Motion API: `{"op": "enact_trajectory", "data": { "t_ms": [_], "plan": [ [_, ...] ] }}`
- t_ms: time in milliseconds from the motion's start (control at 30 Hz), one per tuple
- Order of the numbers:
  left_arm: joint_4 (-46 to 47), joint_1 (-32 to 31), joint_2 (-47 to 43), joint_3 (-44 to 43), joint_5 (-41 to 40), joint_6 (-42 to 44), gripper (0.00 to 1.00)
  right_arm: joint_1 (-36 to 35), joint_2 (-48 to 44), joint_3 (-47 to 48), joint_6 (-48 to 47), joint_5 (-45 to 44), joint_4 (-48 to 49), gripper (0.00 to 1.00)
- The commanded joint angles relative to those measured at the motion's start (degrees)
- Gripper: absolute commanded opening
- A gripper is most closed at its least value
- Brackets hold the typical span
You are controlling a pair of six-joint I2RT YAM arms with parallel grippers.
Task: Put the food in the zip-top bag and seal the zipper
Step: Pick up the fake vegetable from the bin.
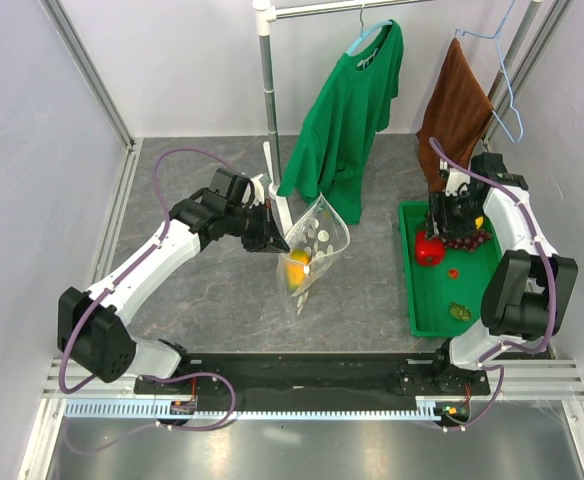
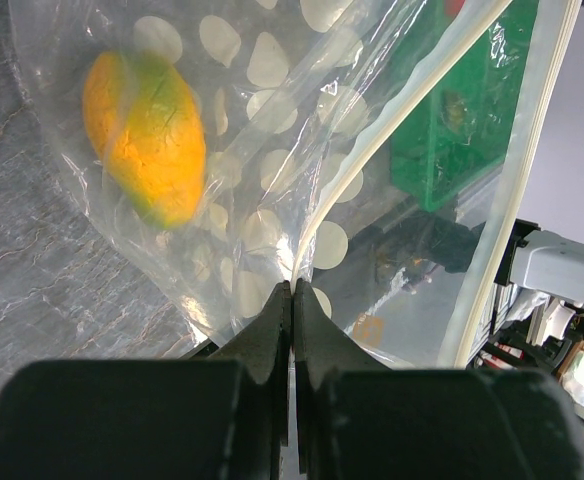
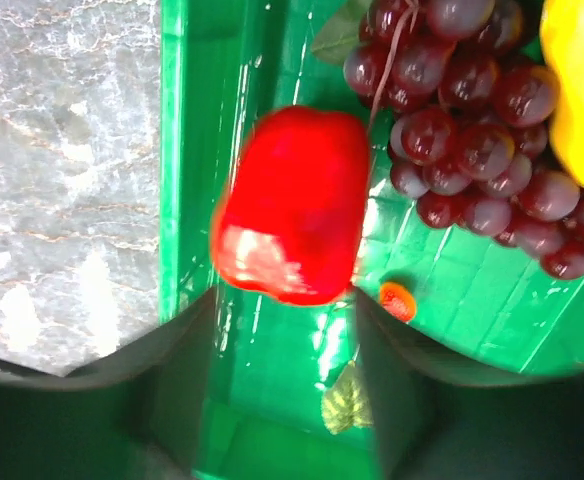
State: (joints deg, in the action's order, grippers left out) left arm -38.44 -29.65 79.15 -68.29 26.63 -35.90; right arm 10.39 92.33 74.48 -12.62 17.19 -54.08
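**Items, left to right**

1. Left gripper [image 1: 275, 242], centre-left of the overhead view. Its jaws are pressed together and pinch the clear film of the zip-top bag [image 1: 319, 243] at its edge. In the left wrist view the film disappears between the closed fingertips at bottom centre.
2. Zip-top bag, centre of the overhead view. It is clear with white dots, hangs from the left gripper and is crumpled, with its lower end near the grey table [image 1: 212, 290]. The zipper [image 2: 404, 108] runs as a pale strip from the pinch point up to the upper right of the left wrist view.
3. Mango-like fruit [image 1: 297, 266], yellow-orange, inside the bag in its lower part. It is seen through the film at upper left of the left wrist view.
4. Green shirt [image 1: 347, 120], on a hanger, top centre.
5. Brown cloth [image 1: 457, 105], hanging, upper right.
6. Green tray [image 1: 434, 305], right of the overhead view.
7. Red pepper-like piece [image 1: 429, 250], on the tray near its left wall.
8. Right gripper [image 3: 284, 300], above the tray. Its jaws are spread, with the pepper's lower end between the tips. Whether they press it cannot be told, because the pepper is blurred.
9. Grape bunch [image 1: 467, 239], dark purple, on the tray just right of the pepper.
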Motion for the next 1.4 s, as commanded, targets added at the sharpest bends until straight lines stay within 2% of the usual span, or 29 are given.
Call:
{"op": "enact_trajectory", "data": {
  "t_ms": [0,167,267,333,667,933,1033,1167,1333,1367],
  "plan": [
    [1.3,0.2,0.0,-0.6,0.5,1.0,0.02,0.3,-0.9,0.8,-2.0,1.3,-2.7,0.77],
    [1.4,0.2,-0.2,-0.6,0.4,1.2,0.02,0.2,-0.4,-1.5,0.4,0.3,0.6,0.8],
    [1.3,0.2,-0.2,-0.5,0.3,1.2,0.02,0.2,0.5,-2.9,1.8,-3.0,2.7,0.88],
    [1.4,0.2,-0.1,-0.4,0.3,1.3,0.02,0.2,1.8,-3.3,2.4,-3.3,3.0,0.98],
    [1.3,0.8,0.8,-0.1,1.0,0.5,0.02,-4.3,2.0,-8.1,2.2,-6.8,8.6,0.98],
    [1.3,1.1,1.7,-0.4,1.8,0.2,0.02,-6.0,2.7,-10.0,-4.0,-11.7,13.0,0.98],
    [1.4,1.2,1.6,-0.1,1.8,0.2,0.02,-6.0,1.7,-10.3,-4.1,-11.5,13.0,0.92],
    [1.3,1.2,1.4,-0.1,1.6,0.6,0.02,-6.0,-0.1,-9.1,-3.9,-10.6,10.6,0.75],
    [1.2,1.4,1.1,0.1,1.7,0.7,0.02,-5.5,-6.1,-3.1,-2.6,-5.7,3.0,0.56],
    [1.2,1.4,1.0,0.1,1.6,0.7,0.02,-5.4,-7.5,-1.8,-2.1,-4.5,0.3,0.55]
  ]
}}
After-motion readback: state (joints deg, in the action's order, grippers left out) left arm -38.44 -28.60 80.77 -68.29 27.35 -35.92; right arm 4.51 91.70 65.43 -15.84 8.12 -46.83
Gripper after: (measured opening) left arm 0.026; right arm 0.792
